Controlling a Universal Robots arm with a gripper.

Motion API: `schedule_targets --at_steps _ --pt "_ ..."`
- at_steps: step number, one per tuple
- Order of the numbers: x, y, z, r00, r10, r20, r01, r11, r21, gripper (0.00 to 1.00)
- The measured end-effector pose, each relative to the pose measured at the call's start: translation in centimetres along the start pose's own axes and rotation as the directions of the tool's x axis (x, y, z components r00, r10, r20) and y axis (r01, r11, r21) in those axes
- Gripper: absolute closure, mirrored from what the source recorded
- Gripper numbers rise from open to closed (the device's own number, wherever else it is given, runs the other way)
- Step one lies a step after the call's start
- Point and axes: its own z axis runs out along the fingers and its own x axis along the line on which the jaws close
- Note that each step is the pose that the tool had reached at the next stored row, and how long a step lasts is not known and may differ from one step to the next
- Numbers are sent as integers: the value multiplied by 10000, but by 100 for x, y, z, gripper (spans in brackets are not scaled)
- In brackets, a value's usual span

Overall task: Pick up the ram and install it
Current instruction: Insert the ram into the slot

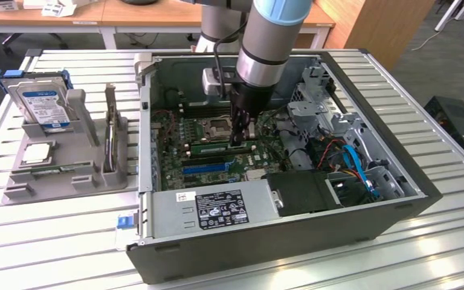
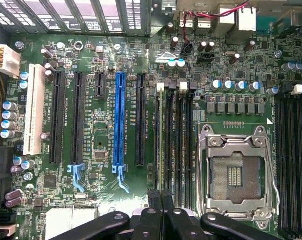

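Gripper [image 1: 238,140] hangs low inside the open case [image 1: 393,208], near the middle of the exterior frame, straight over the motherboard [image 1: 176,151]. On my wrist feed I see the gripper [image 2: 161,197] with its two black fingers [image 2: 154,200] pressed together, no gap, nothing pinched between them.

I read the ram [image 1: 214,147] as the green stick standing edge-up in a memory slot just below the CPU socket [image 1: 218,127] in the exterior frame, a little toward the exterior view's left of the fingertips. On the wrist feed the ram [image 2: 166,140] sits in the bank of slots between the blue slot [image 2: 120,120] and the empty socket [image 2: 235,172], and the closed tips sit right over one end of it. I cannot tell whether they touch the stick.

At the exterior view's left a grey tray [image 1: 63,181] rests on the slatted table [image 1: 46,241], carrying an upright hard drive [image 1: 43,103] and a square silver chip [image 1: 37,154]. The power supply [image 1: 215,208] fills the case's lower front corner.
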Motion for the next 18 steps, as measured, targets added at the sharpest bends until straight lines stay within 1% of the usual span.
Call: schedule_targets --at_steps 14,15,16,17,18 --pt "0 -2 17 10000 -1 3 0 10000 4 89" --pt "0 -2 17 10000 -1 5 1 10000 4 87" --pt "0 -2 17 10000 -1 5 1 10000 2 82" --pt "0 -2 17 10000 -1 4 1 10000 2 82" --pt "0 -2 17 10000 -1 3 1 10000 1 75"
